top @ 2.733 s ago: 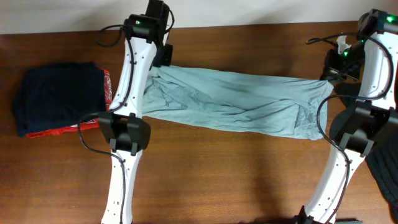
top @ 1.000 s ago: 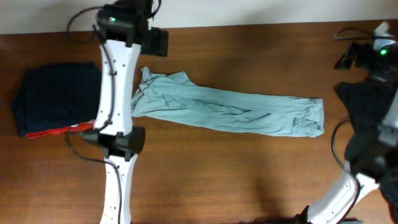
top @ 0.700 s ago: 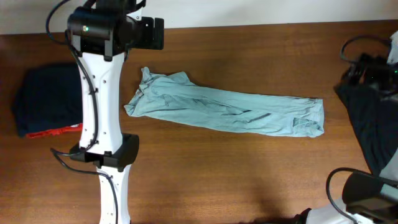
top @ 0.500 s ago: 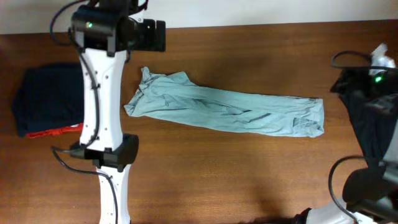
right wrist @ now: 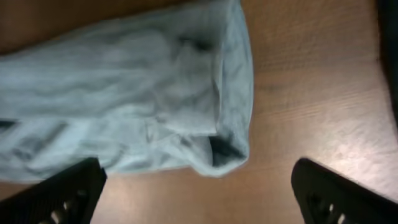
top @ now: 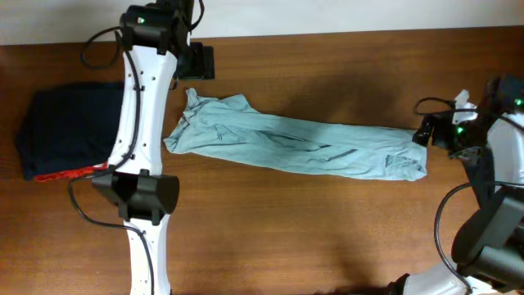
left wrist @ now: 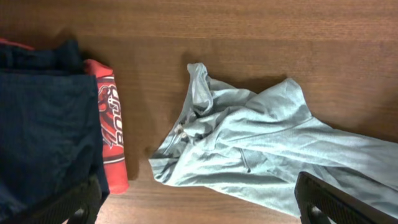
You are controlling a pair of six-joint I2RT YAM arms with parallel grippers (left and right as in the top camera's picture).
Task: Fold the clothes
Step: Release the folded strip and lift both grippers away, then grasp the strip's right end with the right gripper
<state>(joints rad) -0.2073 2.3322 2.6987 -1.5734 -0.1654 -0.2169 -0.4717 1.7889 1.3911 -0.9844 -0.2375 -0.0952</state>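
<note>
Left tool (left wrist: 199, 186) and right tool (right wrist: 196, 167) hover, spread, at opposite T-shirt (top: 303, 147) ends.

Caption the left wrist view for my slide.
Open left gripper over the crumpled end of the pale T-shirt, beside folded dark clothes on a wooden table.

Overhead, the light falls soft and even and the picture is fairly sharp; a faint dark shadow smudges the tabletop (top: 352, 82) at upper middle. The left wrist view is crisp, slightly dimmer toward the top edge. The right wrist view is blurred all over: the T-shirt (right wrist: 124, 93) smears, and the fingers (right wrist: 62, 193) in the lower corners look fuzzy.
</note>
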